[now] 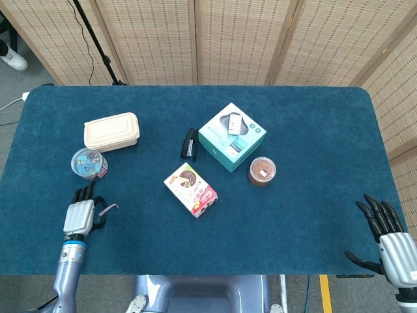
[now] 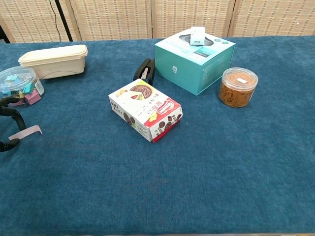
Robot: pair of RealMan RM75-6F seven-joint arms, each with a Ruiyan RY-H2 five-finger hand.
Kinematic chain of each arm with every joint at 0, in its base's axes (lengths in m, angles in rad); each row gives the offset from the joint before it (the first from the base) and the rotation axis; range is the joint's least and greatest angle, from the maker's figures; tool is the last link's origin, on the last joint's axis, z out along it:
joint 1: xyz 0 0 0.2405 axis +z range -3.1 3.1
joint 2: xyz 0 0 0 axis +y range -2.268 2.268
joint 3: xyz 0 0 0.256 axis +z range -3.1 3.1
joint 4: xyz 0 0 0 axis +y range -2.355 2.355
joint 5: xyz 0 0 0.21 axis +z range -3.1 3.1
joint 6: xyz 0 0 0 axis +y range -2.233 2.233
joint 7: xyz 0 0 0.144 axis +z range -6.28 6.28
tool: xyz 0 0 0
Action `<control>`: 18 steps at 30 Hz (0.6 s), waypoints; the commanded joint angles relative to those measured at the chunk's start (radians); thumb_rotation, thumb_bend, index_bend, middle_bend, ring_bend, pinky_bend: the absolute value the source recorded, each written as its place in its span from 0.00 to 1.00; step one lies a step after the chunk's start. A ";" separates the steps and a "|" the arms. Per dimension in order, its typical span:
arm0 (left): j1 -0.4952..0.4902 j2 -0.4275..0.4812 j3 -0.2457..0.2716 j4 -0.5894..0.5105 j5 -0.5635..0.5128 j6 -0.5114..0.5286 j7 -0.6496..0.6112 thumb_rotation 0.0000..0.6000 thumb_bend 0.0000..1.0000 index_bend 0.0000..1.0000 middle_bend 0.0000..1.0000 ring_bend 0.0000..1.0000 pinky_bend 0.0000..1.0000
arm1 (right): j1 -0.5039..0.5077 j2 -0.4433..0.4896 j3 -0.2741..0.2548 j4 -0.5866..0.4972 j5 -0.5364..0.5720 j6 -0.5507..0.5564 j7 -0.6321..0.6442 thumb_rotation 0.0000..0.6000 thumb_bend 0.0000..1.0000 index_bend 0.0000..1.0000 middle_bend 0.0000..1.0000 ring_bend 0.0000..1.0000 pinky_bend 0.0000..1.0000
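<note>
On the blue surface (image 1: 306, 163) lie 1 cream lidded container (image 1: 111, 132), 1 clear tub of coloured clips (image 1: 88, 162), 1 black stapler (image 1: 189, 143), 1 teal box (image 1: 231, 137), 1 jar of rubber bands (image 1: 262, 171), 1 snack box (image 1: 190, 189) and 1 paper strip (image 1: 108, 208). The strip is small, pale and curled, just beside the left hand (image 1: 81, 212), whose fingers are partly curled and hold nothing. The right hand (image 1: 388, 238) hangs open off the surface's right edge.
</note>
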 commanded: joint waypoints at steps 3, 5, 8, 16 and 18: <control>-0.001 -0.009 -0.001 0.005 -0.007 0.015 0.010 1.00 0.42 0.49 0.00 0.00 0.00 | 0.001 0.000 0.001 0.001 0.001 -0.002 0.001 1.00 0.00 0.00 0.00 0.00 0.00; -0.002 -0.011 -0.001 0.006 -0.013 0.016 0.015 1.00 0.43 0.49 0.00 0.00 0.00 | 0.001 0.001 0.001 0.000 0.002 -0.003 0.002 1.00 0.00 0.00 0.00 0.00 0.00; -0.005 -0.013 -0.001 0.004 -0.019 0.014 0.020 1.00 0.43 0.49 0.00 0.00 0.00 | 0.001 0.001 0.000 0.000 0.001 -0.002 0.002 1.00 0.00 0.00 0.00 0.00 0.00; -0.011 -0.027 0.006 0.013 -0.022 0.022 0.036 1.00 0.43 0.53 0.00 0.00 0.00 | 0.001 0.004 0.000 0.002 0.001 -0.001 0.012 1.00 0.00 0.00 0.00 0.00 0.00; -0.012 -0.031 0.008 0.017 -0.023 0.023 0.040 1.00 0.44 0.54 0.00 0.00 0.00 | 0.001 0.004 0.000 0.003 0.001 0.000 0.014 1.00 0.00 0.00 0.00 0.00 0.00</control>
